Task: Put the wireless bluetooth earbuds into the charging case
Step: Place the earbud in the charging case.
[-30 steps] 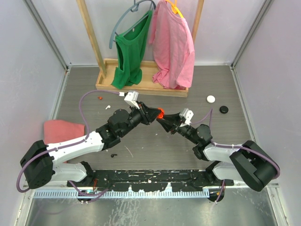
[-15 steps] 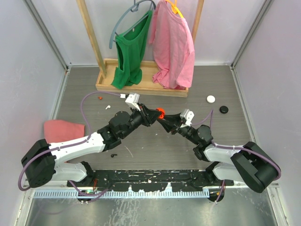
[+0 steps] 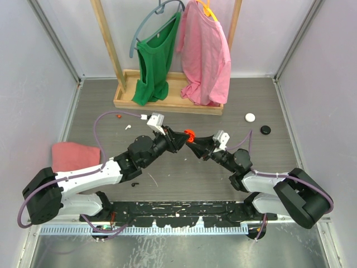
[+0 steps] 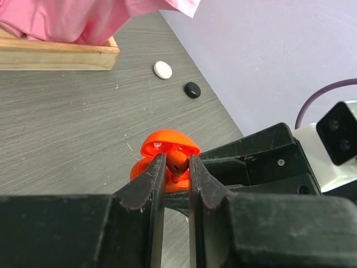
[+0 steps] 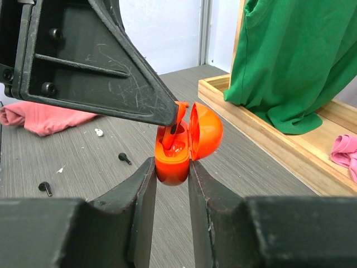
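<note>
At mid-frame of the top view, left gripper [image 3: 182, 135] pinches an orange earbud [image 4: 177, 163], its tip inside the open charging case [image 5: 174, 162] (lid [image 5: 205, 131] hinged back). Meanwhile, right gripper [image 5: 171, 165] clamps the case's lower half.

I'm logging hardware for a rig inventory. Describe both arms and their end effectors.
The left arm and right arm have white links, black joints, a purple cable along each and a white camera block at each wrist. The left end effector and right end effector have black, wedge-shaped, scuffed fingers.
</note>
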`<control>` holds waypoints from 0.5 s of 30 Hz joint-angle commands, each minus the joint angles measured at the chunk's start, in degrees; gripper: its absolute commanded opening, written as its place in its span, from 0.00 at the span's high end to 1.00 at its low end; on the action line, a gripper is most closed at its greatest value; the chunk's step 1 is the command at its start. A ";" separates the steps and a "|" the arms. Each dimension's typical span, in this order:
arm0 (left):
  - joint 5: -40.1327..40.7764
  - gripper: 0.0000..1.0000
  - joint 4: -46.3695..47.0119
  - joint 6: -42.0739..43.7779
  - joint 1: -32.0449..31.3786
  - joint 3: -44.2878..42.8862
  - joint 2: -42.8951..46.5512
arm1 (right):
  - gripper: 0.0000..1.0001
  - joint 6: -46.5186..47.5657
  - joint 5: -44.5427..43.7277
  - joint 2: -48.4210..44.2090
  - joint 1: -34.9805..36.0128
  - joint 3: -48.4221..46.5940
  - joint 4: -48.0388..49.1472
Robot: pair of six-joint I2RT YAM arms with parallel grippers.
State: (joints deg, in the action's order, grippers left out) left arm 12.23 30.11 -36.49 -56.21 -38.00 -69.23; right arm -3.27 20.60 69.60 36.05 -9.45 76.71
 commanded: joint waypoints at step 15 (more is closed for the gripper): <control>4.90 0.73 -3.45 3.79 -1.55 -0.76 2.22 | 0.99 1.00 -1.09 -1.52 0.16 -0.40 5.22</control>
State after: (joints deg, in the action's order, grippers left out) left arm 14.48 28.03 -34.57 -57.39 -37.65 -68.07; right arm -3.25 20.58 69.60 36.05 -9.41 76.58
